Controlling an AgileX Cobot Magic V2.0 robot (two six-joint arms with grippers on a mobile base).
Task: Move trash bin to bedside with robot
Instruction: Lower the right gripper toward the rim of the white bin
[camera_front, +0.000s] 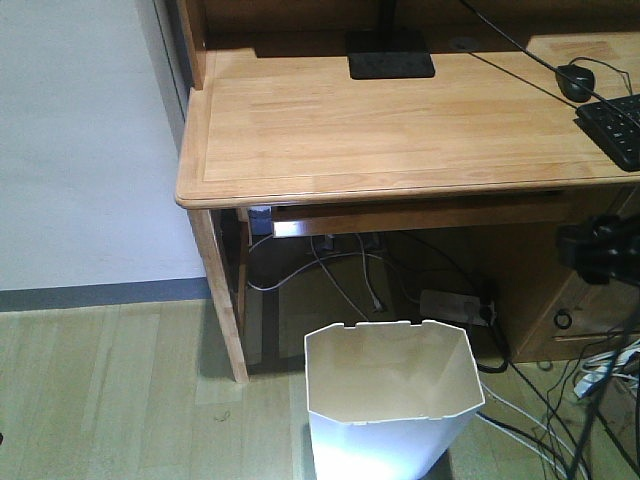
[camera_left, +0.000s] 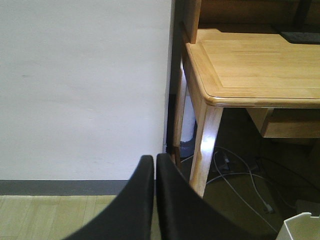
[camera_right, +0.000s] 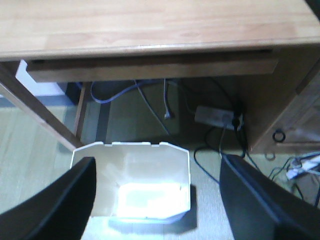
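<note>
Two grippers, two states: my right gripper (camera_right: 156, 161) hangs spread wide up and to the right of the white trash bin (camera_front: 392, 395) standing on the floor (camera_front: 100, 400) below the desk's (camera_front: 400, 120) front edge, my left gripper (camera_left: 155, 160) pinched together, empty.

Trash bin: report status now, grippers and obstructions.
Left gripper shut, empty. Right gripper open, hovering to the right of trash bin, no contact seen. Bin upright on floor before desk; bedside not in view. Cables on floor right of bin.
</note>
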